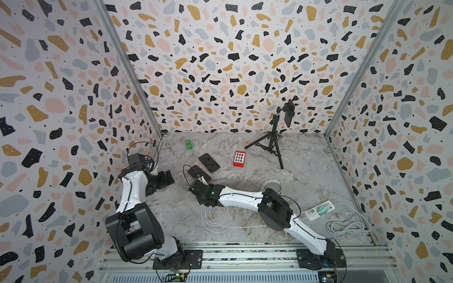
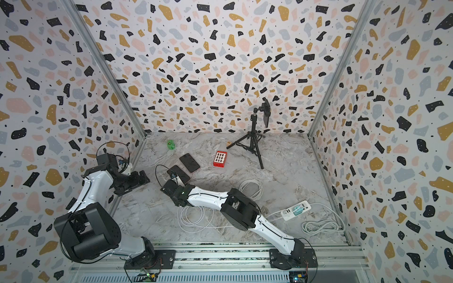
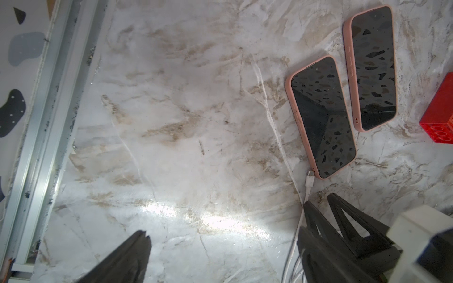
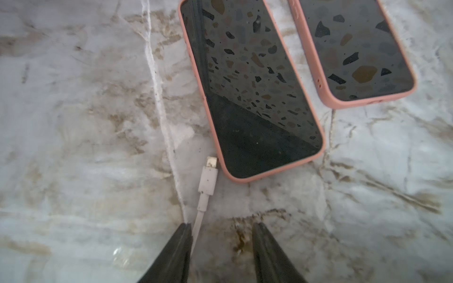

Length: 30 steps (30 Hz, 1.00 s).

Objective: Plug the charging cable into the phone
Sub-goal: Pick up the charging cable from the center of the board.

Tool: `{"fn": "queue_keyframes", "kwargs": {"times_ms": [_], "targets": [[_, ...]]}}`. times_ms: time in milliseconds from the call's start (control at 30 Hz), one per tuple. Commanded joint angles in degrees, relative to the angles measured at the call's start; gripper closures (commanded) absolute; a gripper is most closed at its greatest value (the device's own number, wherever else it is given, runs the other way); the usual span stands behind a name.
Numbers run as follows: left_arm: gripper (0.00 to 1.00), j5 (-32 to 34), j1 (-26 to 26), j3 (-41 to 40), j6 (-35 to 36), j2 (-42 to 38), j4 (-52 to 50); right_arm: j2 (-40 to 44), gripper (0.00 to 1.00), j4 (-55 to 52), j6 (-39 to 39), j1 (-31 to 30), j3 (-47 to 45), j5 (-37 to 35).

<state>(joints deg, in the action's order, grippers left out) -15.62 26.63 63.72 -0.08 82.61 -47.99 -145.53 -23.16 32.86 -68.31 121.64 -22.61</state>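
Left of the worktop's (image 4: 73, 122) middle, well off every edge, the nearer phone (image 4: 252, 98) lies face up in a pink case. A second phone (image 4: 353, 49), just like it, lies just beside it. The charging cable (image 4: 199, 218) is not plugged in. Its plug (image 4: 208, 177) lies flat just beside the nearer phone's bottom corner. It points along the long side rather than at the short bottom edge, where the port should be, though I cannot see it. The right tool (image 4: 220, 226) sits low behind the plug, jaws apart and clamped on nothing, with the cord against one of its fingers (image 4: 180, 245). The left tool (image 1: 165, 178) hangs released and empty near the left edge.

Likely troubles:
- **Poor grip:** a squeeze from this spot would catch the thin cord off centre, not the stiff plug body, so the plug could droop or twist and miss the port.
- **Wrong heading:** pushed as it lies, the plug would only nudge the case.
- **Sliding phone:** the phone is loose on smooth marble with nothing bracing it, so a push may slide it into its neighbour.
- **Snagging:** slack loops of cord under the right arm (image 1: 240, 196), toward the front edge, might snag.

No brand or writing is legible. Both screens are dark, and the red block (image 1: 239, 158) shows only a white grid.
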Motion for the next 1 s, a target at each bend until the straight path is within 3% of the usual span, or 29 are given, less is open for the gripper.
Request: {"fn": "queue_keyframes", "kwargs": {"times_ms": [0, 267, 467, 700, 967], "targets": [[0.03, -0.91, 0.53, -0.64, 1.46, -0.99, 0.59, -2.2, 0.59, -5.61, 2.87, -0.12, 2.98, 0.09], [0.03, -1.44, 0.7, -0.95, 1.9, -0.88, 1.27, -1.97, 0.75, -12.09, 4.17, -0.24, 3.62, 1.48], [0.03, -3.1, 0.7, -1.19, 2.44, -0.47, 1.12, 3.59, 0.98, -12.6, 0.64, -0.12, 0.31, 4.71], [0.03, -6.79, 0.72, -2.25, 1.67, 0.29, 1.46, 12.41, 1.0, -12.7, -4.55, 0.46, -4.75, 6.64], [0.07, -20.5, 0.0, -5.18, 0.46, 0.02, 3.42, 19.1, 1.0, -8.43, -11.51, 2.78, -12.59, 15.68]]}}
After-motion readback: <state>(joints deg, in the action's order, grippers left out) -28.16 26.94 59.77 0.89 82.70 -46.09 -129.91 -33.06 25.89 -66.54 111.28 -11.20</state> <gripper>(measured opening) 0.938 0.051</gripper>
